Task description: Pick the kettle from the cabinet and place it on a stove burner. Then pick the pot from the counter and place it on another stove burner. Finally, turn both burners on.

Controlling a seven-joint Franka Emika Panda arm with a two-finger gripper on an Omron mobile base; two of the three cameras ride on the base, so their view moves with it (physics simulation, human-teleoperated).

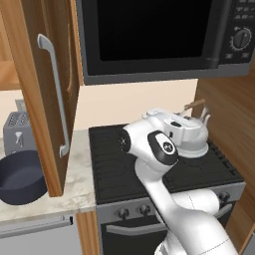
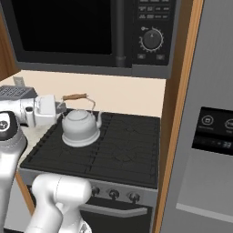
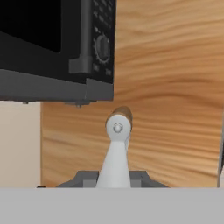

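Pot (image 1: 20,177): wide, dark, lidless, resting on the pale surface (image 1: 79,184) left of the range, partly behind the open cabinet door (image 1: 47,89). Likely heavy and rigid; its rim or a loop handle looks the best hold, but no handle can be made out here.
Cabinet door: swung open, and it cuts off the pot's right edge.
Kettle (image 2: 80,127): held upright in the air above the stove. Metal, stiff, probably light and smooth-sided, so the body would slip; the arched handle with its wooden bar (image 2: 75,96) is the place to take it.
Claw (image 2: 58,109): clenched, just beside the kettle at handle height. It grips the handle.
Hidden: the arm's own links cover the kettle's left side in the left base view; the hand view shows one handle post end-on, with the fingertips lost below.
Knobs (image 2: 113,194): small, their settings unreadable.
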